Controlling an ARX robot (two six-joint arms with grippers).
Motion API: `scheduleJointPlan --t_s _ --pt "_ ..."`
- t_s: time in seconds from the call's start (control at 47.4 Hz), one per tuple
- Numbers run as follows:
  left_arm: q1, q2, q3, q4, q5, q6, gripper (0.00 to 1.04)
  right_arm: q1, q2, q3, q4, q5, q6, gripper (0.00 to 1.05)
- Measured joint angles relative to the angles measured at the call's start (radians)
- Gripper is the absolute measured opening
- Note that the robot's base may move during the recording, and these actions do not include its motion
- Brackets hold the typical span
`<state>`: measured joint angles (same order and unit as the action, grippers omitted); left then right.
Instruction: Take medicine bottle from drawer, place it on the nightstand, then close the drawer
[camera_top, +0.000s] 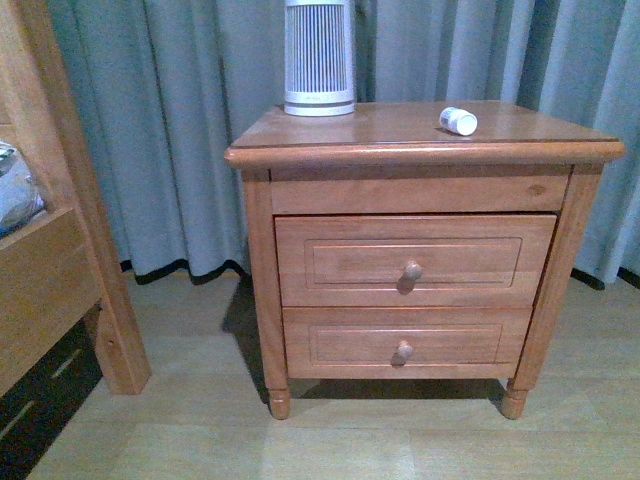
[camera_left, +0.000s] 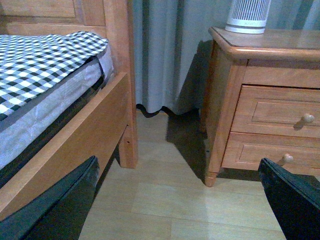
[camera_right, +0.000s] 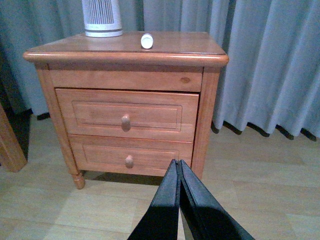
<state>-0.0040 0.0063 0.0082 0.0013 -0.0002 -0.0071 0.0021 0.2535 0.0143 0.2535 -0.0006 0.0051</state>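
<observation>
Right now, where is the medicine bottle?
In the front view, the medicine bottle lies on its side on the nightstand top, right of the ribbed cylinder.

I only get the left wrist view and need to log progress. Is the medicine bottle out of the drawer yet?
Observer: Yes. The medicine bottle lies on its side on the nightstand top, towards the right front corner.
Operator: Is the right gripper near it?
Observer: No. The right gripper is shut on nothing, out in front of the nightstand, low by the lower drawer.
Operator: And is the drawer closed?
Observer: Seemingly yes. In the front view the drawer front sits flush with the frame, in line with the lower one.
</observation>
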Motion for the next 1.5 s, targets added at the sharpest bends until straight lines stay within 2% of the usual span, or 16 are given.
scheduleJointPlan --t_s 0.317,0.443,1.013,1.499 --pt "0.000 0.000 0.000 0.000 0.000 0.000 0.98 0.000 -0.075 0.000 -0.075 0.000 0.000 0.03" --pt "0.000 0.000 0.000 0.000 -0.001 0.000 0.98 0.000 -0.219 0.000 -0.240 0.000 0.000 0.03" --pt "0.000 0.000 0.000 0.000 0.000 0.000 0.98 0.000 -0.246 0.000 -0.251 0.000 0.000 0.03" --pt "0.000 0.000 0.000 0.000 0.000 0.000 0.98 0.000 -0.246 0.000 -0.251 0.000 -0.002 0.85"
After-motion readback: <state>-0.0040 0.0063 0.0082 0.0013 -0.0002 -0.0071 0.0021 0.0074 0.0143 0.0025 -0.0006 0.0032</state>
